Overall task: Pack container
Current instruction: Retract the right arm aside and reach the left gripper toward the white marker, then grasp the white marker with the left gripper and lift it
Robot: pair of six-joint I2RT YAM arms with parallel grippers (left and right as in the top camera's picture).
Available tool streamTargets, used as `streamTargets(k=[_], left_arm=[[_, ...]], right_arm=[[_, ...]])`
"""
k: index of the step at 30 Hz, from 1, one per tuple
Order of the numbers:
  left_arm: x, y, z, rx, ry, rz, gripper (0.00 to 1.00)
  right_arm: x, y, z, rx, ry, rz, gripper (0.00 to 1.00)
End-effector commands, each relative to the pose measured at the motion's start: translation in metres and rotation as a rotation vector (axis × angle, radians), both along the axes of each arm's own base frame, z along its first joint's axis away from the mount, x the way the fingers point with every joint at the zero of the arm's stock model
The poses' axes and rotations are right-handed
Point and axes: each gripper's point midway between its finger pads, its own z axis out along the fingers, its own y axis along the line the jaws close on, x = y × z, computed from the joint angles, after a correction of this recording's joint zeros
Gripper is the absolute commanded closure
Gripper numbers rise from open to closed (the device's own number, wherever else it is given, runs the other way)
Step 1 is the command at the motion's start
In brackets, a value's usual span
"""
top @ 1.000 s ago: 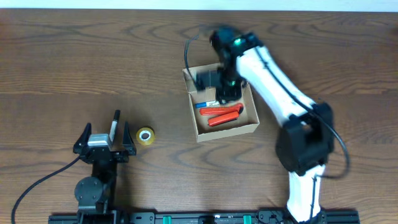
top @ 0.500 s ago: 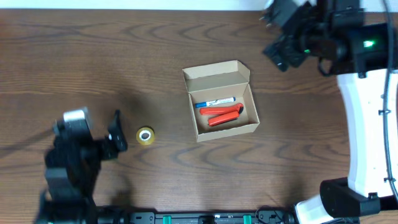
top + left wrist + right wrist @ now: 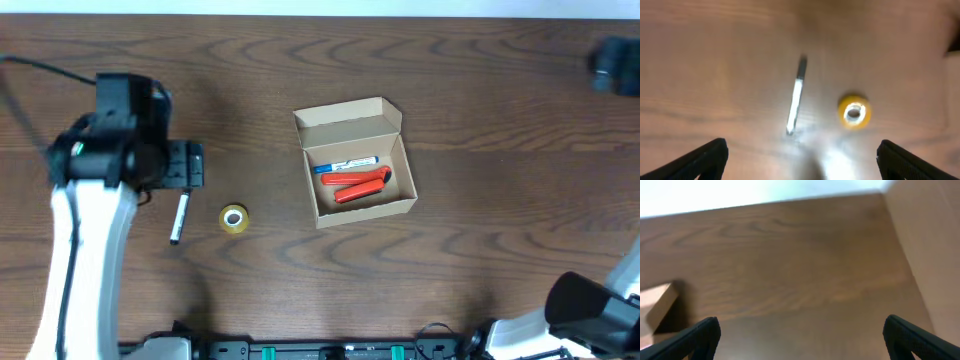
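Note:
The container (image 3: 360, 205) is a tan cardboard box with its flap lid open, at the table's middle. Inside lie a blue-and-white marker (image 3: 346, 164) and a red tool (image 3: 360, 183). A black-and-white pen (image 3: 178, 218) and a yellow tape roll (image 3: 234, 219) lie on the table to its left; the left wrist view shows the pen (image 3: 795, 95) and the roll (image 3: 854, 111) too. My left gripper (image 3: 185, 165) is open and empty, hovering just behind the pen (image 3: 800, 160). My right gripper (image 3: 612, 65) is blurred at the far right back; its wrist view shows it open and empty (image 3: 802, 337).
The table is dark brown wood. A corner of the box (image 3: 657, 305) shows at the left of the right wrist view. The table's back edge meets a pale wall (image 3: 765, 190).
My right arm has swung away from the box to the far right back. My left gripper has moved slightly back, now just behind the pen.

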Motion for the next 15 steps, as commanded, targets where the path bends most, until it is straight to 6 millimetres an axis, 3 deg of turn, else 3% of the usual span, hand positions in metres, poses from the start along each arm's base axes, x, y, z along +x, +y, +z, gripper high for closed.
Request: streamTargets(k=[1,7,12,15], left_arm=[[-0.001,0.004,-0.029,0.008,0.150,-0.019,0.05],[0.006,0.018,-0.072,-0.008,0.295,0.033,0.05],[0.015,0.040,-0.095,-0.038,0.328,0.078,0.05],[0.026,0.029,-0.103,-0.149,0.285,-0.042,0.05]], right_arm=[[-0.011,-0.012,-0.003,0.097,-0.009,-0.104,0.01],[-0.016,-0.012,-0.009,0.103,0.020,-0.108,0.01],[-0.018,-0.011,-0.012,0.111,0.034,-0.107,0.01],[-0.018,-0.011,-0.012,0.112,0.036,-0.107,0.01]])
